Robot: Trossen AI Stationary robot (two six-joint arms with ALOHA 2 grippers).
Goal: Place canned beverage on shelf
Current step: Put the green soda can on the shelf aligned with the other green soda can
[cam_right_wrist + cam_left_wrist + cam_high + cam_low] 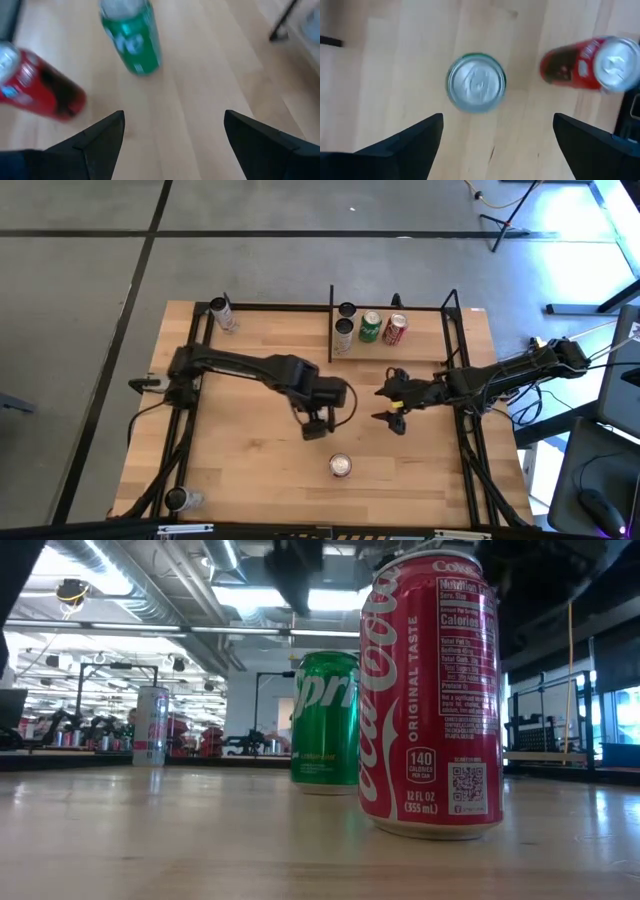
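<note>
A green Sprite can (476,82) stands upright on the light-wood tabletop; it also shows in the low view (325,720). A red Coke can (341,466) stands upright nearer the front edge and fills the low view (430,690). My left gripper (496,120) is open and points down above the green can, hiding it in the high view (318,425). My right gripper (392,405) is open and empty to the right of both cans, above the table (173,115). The shelf (410,350), at the far edge, holds several upright cans, among them another green (371,327) and another red one (396,330).
A slim can (222,310) stands by the far left post and another (178,500) at the near left corner. Black frame bars (465,430) run along the table's sides. Bare wood lies between the cans and the shelf.
</note>
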